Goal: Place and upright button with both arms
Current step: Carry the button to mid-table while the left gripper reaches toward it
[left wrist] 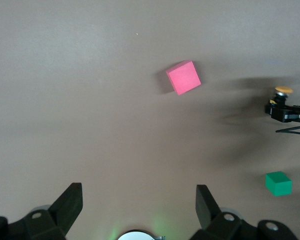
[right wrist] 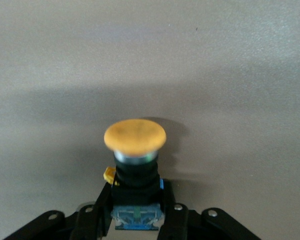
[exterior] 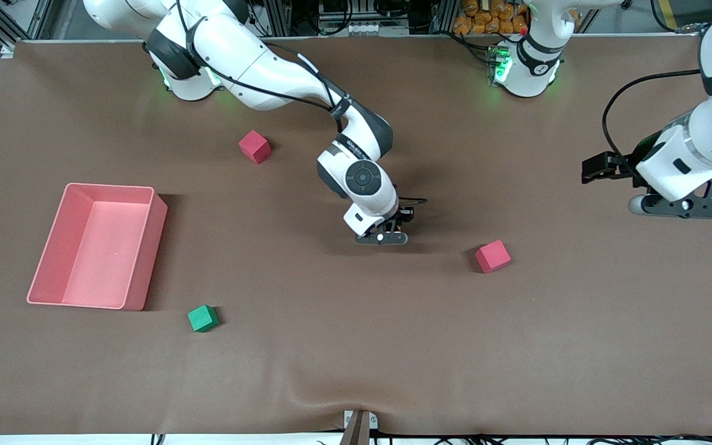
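The button (right wrist: 135, 150) sits between the fingers of the right gripper (right wrist: 136, 212), which is opening around its black body with the orange cap pointing away from the wrist. In the left wrist view the button (left wrist: 283, 91) shows small, cap up, low over the brown table (exterior: 356, 346) near its middle. The front view hides the button under the right gripper (exterior: 382, 237), so how close its base is to the cloth cannot be told.

The fingers flank only the lower body, and the wide cap sits clear of them. If the release finishes while the base is still off the table or tilted, the top-heavy button would likely tip onto its side or roll. An uneven opening of the fingers could also drag it over.

One red cube (exterior: 492, 256) lies near the right gripper, toward the left arm's end of the table, so a rolling button could run against it. One green cube also lies near the button. The other red cube (exterior: 254, 146), the other green cube (exterior: 203, 318) and the pink tray (exterior: 97, 247) lie well apart from it.

The left gripper (left wrist: 137, 200) waits with fingers spread wide and empty, over the table at its own arm's end, well apart from the button. Reaching in before the button settles risks knocking it.
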